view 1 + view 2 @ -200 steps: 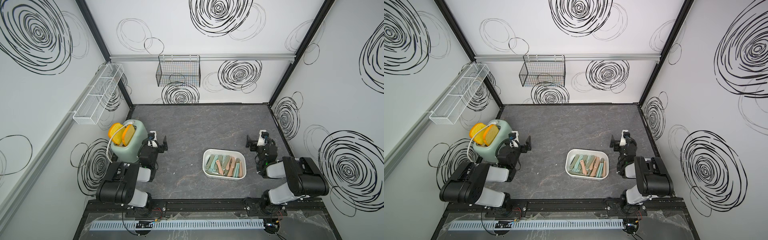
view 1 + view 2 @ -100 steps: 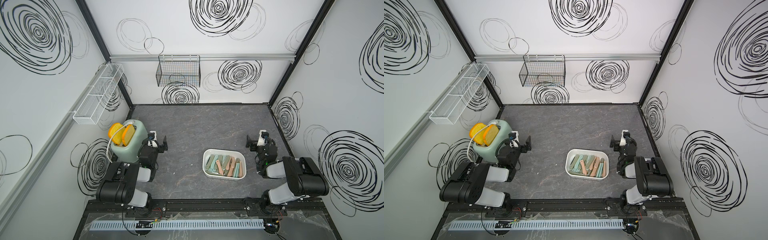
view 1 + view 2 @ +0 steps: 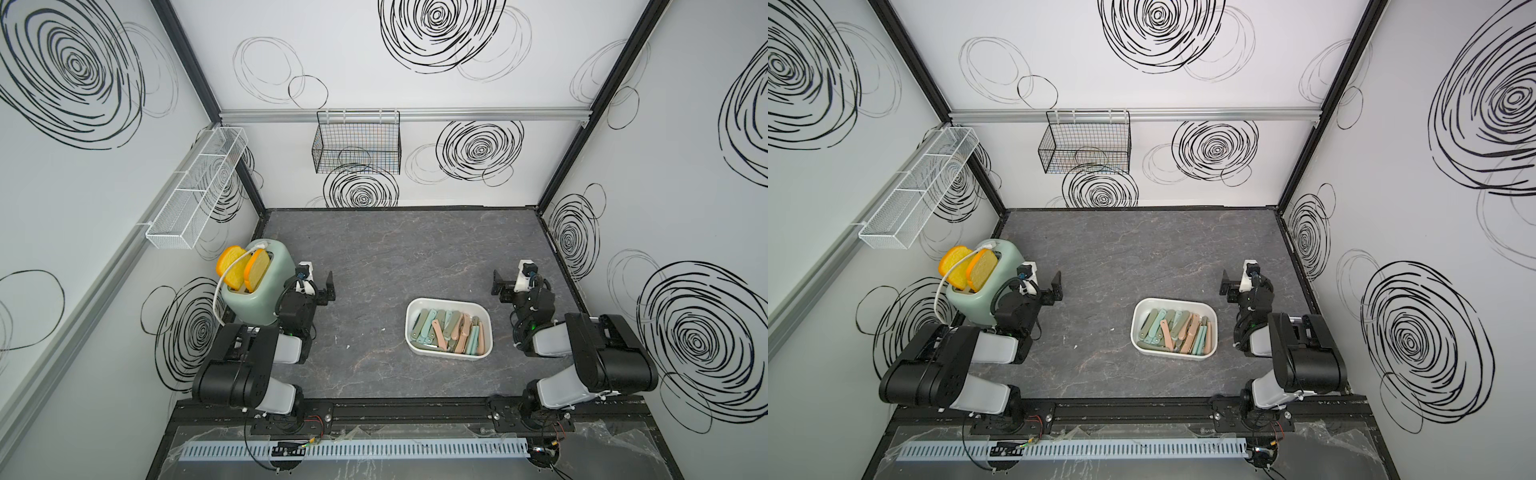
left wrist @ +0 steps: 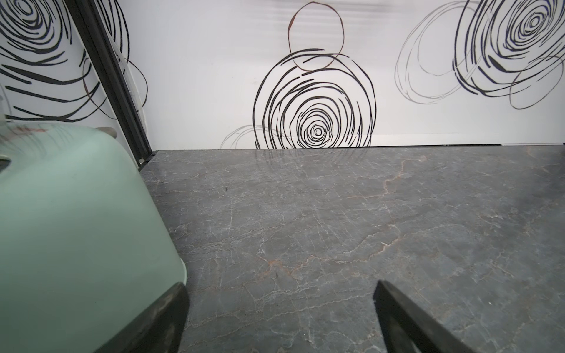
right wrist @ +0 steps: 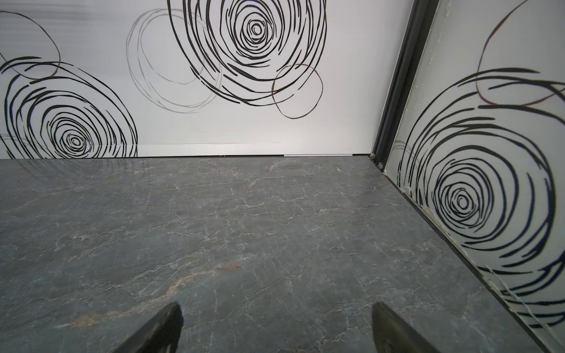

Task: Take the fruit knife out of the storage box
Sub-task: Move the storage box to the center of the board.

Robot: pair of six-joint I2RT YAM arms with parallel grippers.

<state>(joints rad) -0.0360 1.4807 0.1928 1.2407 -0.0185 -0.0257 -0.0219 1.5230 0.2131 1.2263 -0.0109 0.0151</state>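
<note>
The white storage box (image 3: 446,300) (image 3: 1173,300) sits on the dark stone-look table, toward the front right. Several pastel green, pink and teal fruit knives (image 3: 439,334) (image 3: 1169,334) lie packed in it; I cannot tell them apart. My left gripper (image 3: 316,283) (image 3: 1043,286) (image 4: 281,288) rests low at the left beside the toaster, open and empty. My right gripper (image 3: 517,282) (image 3: 1241,284) (image 5: 277,308) rests just right of and behind the box, open and empty. Both wrist views show bare table and the back wall; the box is out of their view.
A mint-green toaster (image 3: 257,291) (image 3: 988,291) (image 4: 61,229) with two bread slices (image 3: 245,270) stands at the left wall, close to my left gripper. A black wire basket (image 3: 357,145) hangs on the back wall. A white mesh shelf (image 3: 195,195) hangs on the left wall.
</note>
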